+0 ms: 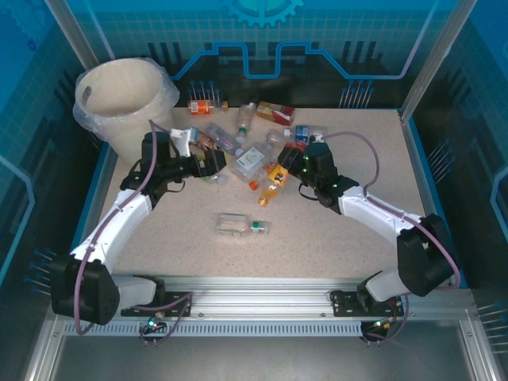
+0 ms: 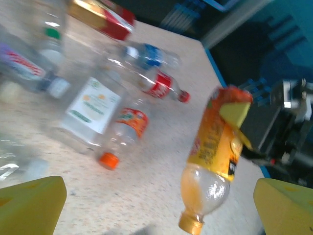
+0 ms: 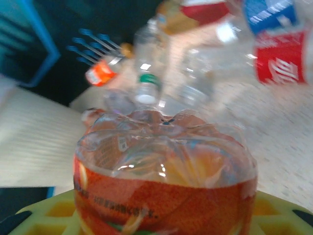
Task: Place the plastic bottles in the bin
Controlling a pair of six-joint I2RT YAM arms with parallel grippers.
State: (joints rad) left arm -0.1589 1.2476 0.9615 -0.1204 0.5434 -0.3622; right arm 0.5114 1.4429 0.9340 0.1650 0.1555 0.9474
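The right gripper [image 1: 287, 171] is pinching the orange-labelled juice bottle [image 1: 272, 186] near its base, cap hanging down over mid-table. The left gripper [image 1: 216, 165] is gaping wide just beside it. With the bin [image 1: 119, 119] sitting far-left, handing the bottle over is looking safer than a long reach.

Speckled beige table [image 1: 333, 238] with scattered plastic bottles [image 1: 242, 225] and the bin [image 1: 127, 119] at its far-left corner
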